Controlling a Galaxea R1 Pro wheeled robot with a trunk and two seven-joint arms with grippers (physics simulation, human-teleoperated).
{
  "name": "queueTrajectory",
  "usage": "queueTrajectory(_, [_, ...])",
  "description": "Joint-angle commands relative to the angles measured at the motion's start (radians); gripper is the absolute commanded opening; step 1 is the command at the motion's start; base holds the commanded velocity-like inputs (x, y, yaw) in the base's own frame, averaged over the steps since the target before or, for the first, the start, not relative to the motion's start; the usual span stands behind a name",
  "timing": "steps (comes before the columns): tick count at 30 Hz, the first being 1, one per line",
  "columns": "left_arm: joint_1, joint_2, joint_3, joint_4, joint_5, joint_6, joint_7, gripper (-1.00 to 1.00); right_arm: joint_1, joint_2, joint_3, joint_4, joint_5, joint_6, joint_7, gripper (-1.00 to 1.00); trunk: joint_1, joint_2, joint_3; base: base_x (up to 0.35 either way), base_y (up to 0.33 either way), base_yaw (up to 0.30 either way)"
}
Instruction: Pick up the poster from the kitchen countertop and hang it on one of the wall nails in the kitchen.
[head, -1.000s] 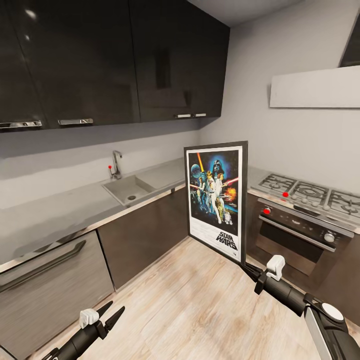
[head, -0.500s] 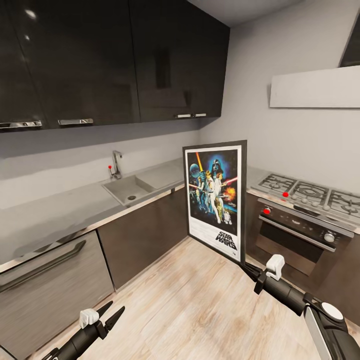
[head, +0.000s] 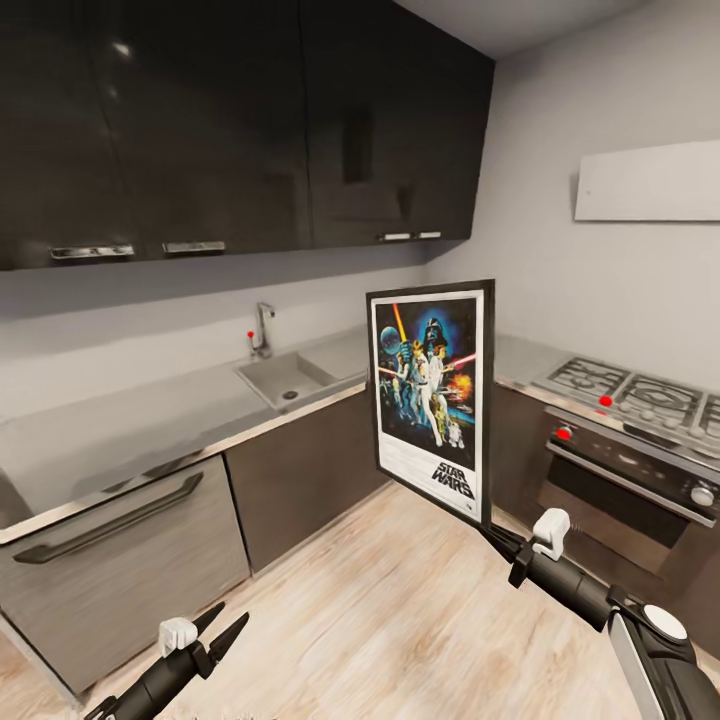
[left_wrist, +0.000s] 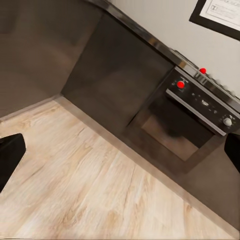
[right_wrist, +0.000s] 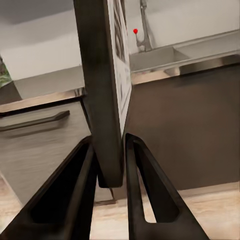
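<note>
The right gripper (head: 492, 532) pinched the poster (head: 432, 396) by its lower corner; its long axis rose upright from the jaws, clear of the countertop (head: 150, 430). The left gripper (head: 222, 627) hung spread, empty.

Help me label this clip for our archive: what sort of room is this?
A home kitchen, by the look of it: a grey countertop with a sink and tap, a gas hob above an oven, and dark wall cabinets overhead.

Quick count: one poster (head: 430, 398), one sink (head: 286, 379) with one tap (head: 263, 329), one oven (head: 625, 500), two grippers, three red dots around the kitchen countertop (head: 150, 425).
</note>
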Motion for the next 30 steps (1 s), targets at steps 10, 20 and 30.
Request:
queueTrajectory(10, [-0.001,0.000,-0.009,0.001,0.009,-0.004,-0.001,1.00,-0.001,0.000,-0.001,0.000,-0.009,0.011,0.007,-1.00,0.000,-0.002,0.003,-0.203,0.176,0.109])
queueTrajectory(20, [-0.001,0.000,-0.009,0.002,0.009,-0.004,-0.001,1.00,-0.001,0.000,0.002,0.000,-0.009,0.010,0.006,-1.00,0.000,-0.002,0.005,-0.175,0.130,0.153])
queueTrajectory(30, [-0.001,0.000,-0.009,0.002,0.009,-0.004,-0.001,1.00,-0.001,0.000,0.004,0.000,-0.008,0.010,0.005,-1.00,0.000,-0.002,0.009,-0.026,0.112,0.270])
